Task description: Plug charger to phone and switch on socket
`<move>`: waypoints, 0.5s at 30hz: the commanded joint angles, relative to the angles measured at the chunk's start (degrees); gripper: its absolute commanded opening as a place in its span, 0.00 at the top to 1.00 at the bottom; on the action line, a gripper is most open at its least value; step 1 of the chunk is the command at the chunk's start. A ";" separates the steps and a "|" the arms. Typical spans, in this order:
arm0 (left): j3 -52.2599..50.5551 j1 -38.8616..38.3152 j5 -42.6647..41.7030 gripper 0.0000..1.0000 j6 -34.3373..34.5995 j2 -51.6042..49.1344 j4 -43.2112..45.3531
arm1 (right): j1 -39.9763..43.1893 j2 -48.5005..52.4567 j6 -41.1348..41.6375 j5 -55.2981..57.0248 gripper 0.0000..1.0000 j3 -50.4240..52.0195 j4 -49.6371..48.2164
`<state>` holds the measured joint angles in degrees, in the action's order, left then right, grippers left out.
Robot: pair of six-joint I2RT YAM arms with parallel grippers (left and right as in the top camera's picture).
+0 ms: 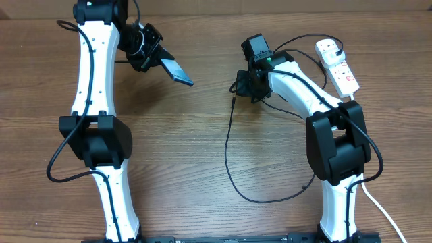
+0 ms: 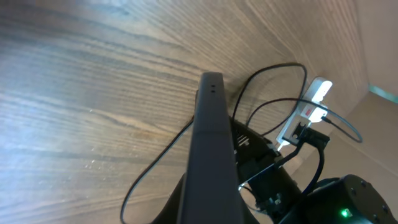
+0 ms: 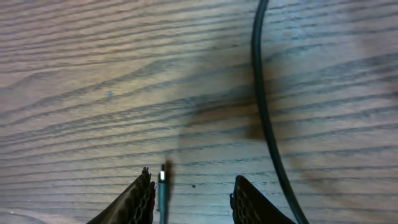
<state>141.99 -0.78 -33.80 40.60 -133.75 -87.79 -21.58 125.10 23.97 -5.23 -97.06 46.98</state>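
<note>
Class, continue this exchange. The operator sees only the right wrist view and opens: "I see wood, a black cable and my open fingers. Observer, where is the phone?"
Observer: The left gripper holds the phone tilted, raised off the table, off to your left.
Operator: Where does this cable run?
Observer: From the charger tip by the right gripper, it curves toward the near table edge, then back to the right.
Operator: And the socket?
Observer: The socket lies on the far right part of the table.
</note>
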 commanded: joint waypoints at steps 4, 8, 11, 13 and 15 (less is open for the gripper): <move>0.22 -0.48 -0.02 0.96 0.85 0.35 1.79 | -0.81 -1.40 1.01 -1.33 0.61 0.35 -0.46; 0.22 -0.50 1.44 0.96 0.50 0.35 1.95 | -1.25 -1.11 1.75 -2.38 0.62 0.35 -0.98; 0.22 -0.48 1.42 0.96 0.22 0.35 1.92 | -1.84 -0.20 1.75 -2.38 0.66 0.37 -1.14; 0.22 -0.48 1.42 0.96 0.09 0.35 1.92 | -2.19 0.52 1.81 -2.40 0.67 0.37 -0.92; 0.22 -0.48 1.42 0.96 -0.15 0.35 1.95 | -2.54 1.95 3.19 -2.62 0.68 0.35 -0.37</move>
<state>141.99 -1.15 -32.10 40.71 -133.75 -85.95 -23.35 125.12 25.50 -7.27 -97.06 46.19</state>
